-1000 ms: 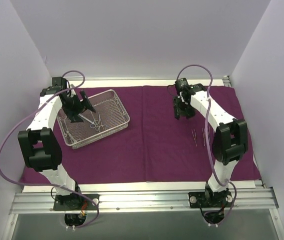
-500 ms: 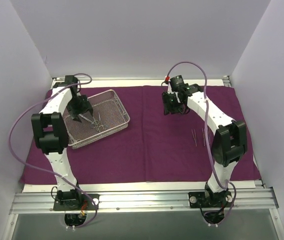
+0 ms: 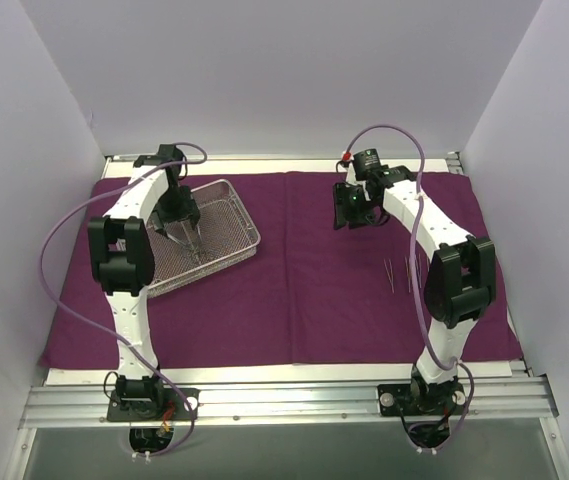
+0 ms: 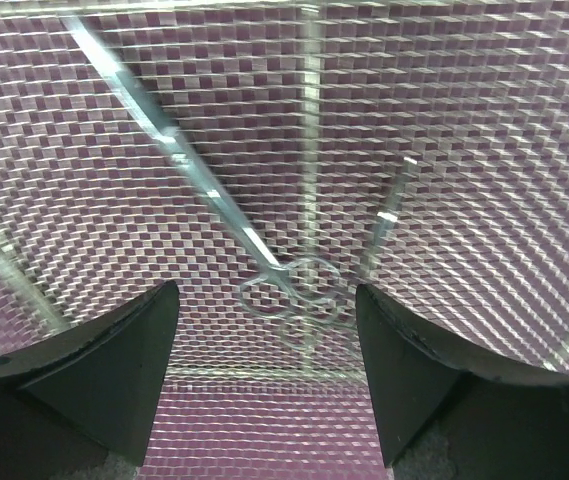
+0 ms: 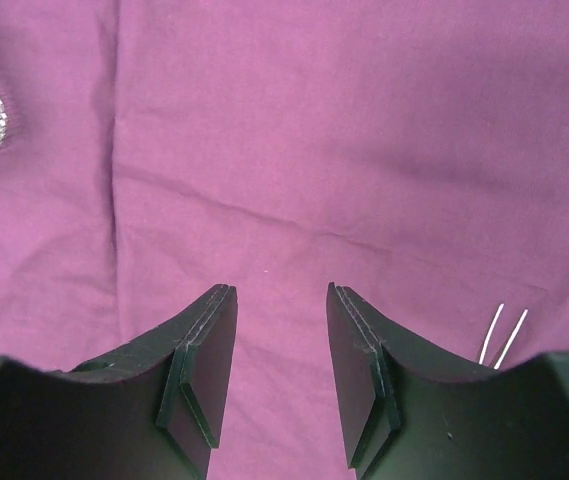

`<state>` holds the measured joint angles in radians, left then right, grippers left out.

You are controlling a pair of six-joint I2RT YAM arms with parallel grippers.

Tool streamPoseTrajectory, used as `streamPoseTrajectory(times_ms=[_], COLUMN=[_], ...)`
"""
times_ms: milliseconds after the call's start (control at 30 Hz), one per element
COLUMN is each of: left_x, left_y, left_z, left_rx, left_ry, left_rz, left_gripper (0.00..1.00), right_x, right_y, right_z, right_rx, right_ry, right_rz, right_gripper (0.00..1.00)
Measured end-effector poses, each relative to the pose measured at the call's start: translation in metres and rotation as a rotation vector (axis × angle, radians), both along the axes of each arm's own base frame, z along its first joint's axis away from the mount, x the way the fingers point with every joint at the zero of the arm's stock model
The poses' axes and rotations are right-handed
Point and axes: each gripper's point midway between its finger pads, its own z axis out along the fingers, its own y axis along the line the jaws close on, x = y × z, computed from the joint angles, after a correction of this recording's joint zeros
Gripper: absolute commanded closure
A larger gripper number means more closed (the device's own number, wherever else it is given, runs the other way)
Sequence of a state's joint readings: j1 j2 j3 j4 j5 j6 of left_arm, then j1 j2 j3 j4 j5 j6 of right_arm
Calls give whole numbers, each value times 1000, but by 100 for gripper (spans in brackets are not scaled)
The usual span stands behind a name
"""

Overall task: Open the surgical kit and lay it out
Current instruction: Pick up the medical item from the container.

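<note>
Left gripper (image 4: 264, 293) has slid right toward the tray's (image 3: 222, 215) middle, jaws wide and empty above the scissors (image 4: 289, 290) inside it. Right gripper (image 5: 279, 292) hovers well right of the tray, half open, empty. Cloth wrap (image 3: 294, 300) is spread and tweezers (image 3: 401, 272) are out; the tray's instruments remain

Left arm (image 3: 129, 320): white moulded link shells, bulky matte black joint housings (image 3: 119, 255); right arm (image 3: 414, 215): same build, with a black elbow block (image 3: 457, 280); a lilac cable (image 3: 46, 270) runs along the left arm, a second lilac cable (image 3: 396, 128) along the right; small red mark (image 3: 346, 155) beside the right wrist's round black motor; black base plates (image 3: 139, 395) with pale bolt heads; left gripper (image 4: 264, 292): matte black wedge-shaped fingers (image 4: 94, 370); right gripper (image 5: 280, 290): black fingers (image 5: 204, 360) with flat stepped inner faces.
</note>
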<state>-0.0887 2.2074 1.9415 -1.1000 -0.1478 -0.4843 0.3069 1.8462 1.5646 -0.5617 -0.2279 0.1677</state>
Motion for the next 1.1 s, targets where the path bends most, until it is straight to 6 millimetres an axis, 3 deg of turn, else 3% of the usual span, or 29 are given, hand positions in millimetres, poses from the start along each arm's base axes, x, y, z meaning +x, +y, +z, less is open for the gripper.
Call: streamPoseTrajectory(times_ms=[267,600,733,800,967,1033,1100], left_x=[-1,7,13,15,16,16,16], left_y=[15,32,28,24,24,25,25], left_z=[-3,-39,-42,-43,-44,-43,-42], left_rx=[70,52,17,-3,-30,-43,-48], left_ry=[-1,19,-14,-27,-62,-71,-81], left_rz=[85,183,202,211,235,246,250], left_gripper=[20,33,49,63,82,96,98], right_x=[-1,-15,-15,-15,-15,-15,-15], right_y=[4,-3,-4,-5,-5,-6,-5], right_z=[1,-7,0,3,10,11,11], right_rx=[20,-4,-5,-5,-14,-20,-25], right_ry=[5,33,14,5,-15,-21,-24], right_rz=[12,13,13,12,11,10,13], right_gripper=[58,58,58,58,58,58,58])
